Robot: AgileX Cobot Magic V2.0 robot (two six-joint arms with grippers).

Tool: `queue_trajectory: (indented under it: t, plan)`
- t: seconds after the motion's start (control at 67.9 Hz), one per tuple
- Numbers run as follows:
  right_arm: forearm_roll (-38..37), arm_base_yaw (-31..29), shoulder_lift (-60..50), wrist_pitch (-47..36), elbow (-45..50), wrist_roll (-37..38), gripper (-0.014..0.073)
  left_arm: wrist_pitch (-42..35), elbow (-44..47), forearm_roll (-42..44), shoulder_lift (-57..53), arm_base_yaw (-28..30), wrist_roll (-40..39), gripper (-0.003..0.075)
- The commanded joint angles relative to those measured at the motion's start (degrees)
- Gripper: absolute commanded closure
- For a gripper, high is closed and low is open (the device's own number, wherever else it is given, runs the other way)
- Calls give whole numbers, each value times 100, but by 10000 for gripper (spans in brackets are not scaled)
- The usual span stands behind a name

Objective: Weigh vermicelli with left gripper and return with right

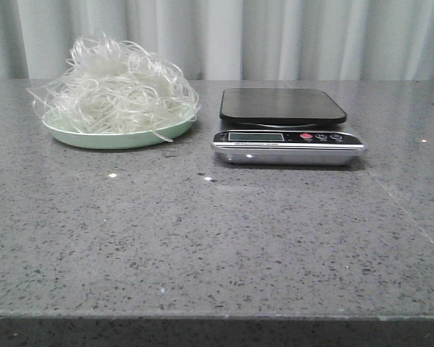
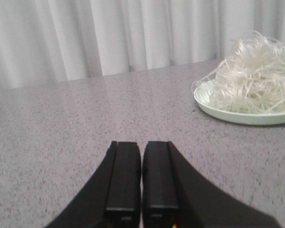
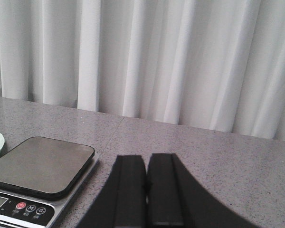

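Observation:
The vermicelli (image 1: 116, 87) is a fluffy whitish tangle heaped on a pale green plate (image 1: 108, 139) at the back left of the table. It also shows in the left wrist view (image 2: 256, 78) on the plate (image 2: 237, 115). A kitchen scale (image 1: 286, 126) with a black, bare platform stands to the right of the plate, and shows in the right wrist view (image 3: 35, 166). My left gripper (image 2: 141, 147) is shut and empty, low over the table, apart from the plate. My right gripper (image 3: 147, 161) is shut and empty, beside the scale. Neither gripper shows in the front view.
The grey speckled stone table (image 1: 217, 246) stretches forward to its front edge. A white curtain (image 1: 275, 36) hangs behind the table. A few small bright specks (image 1: 113, 175) lie in front of the plate.

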Motion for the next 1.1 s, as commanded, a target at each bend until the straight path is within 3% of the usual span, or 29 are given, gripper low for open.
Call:
queue_trajectory:
  t: [0.0, 1.09]
  plan:
    - [15, -34, 37, -490, -158, 14, 444, -617, 70, 14, -171, -58, -140, 583]
    - [15, -34, 42, -488, -157, 9, 444, -479, 56, 14, -176, -47, -356, 583]
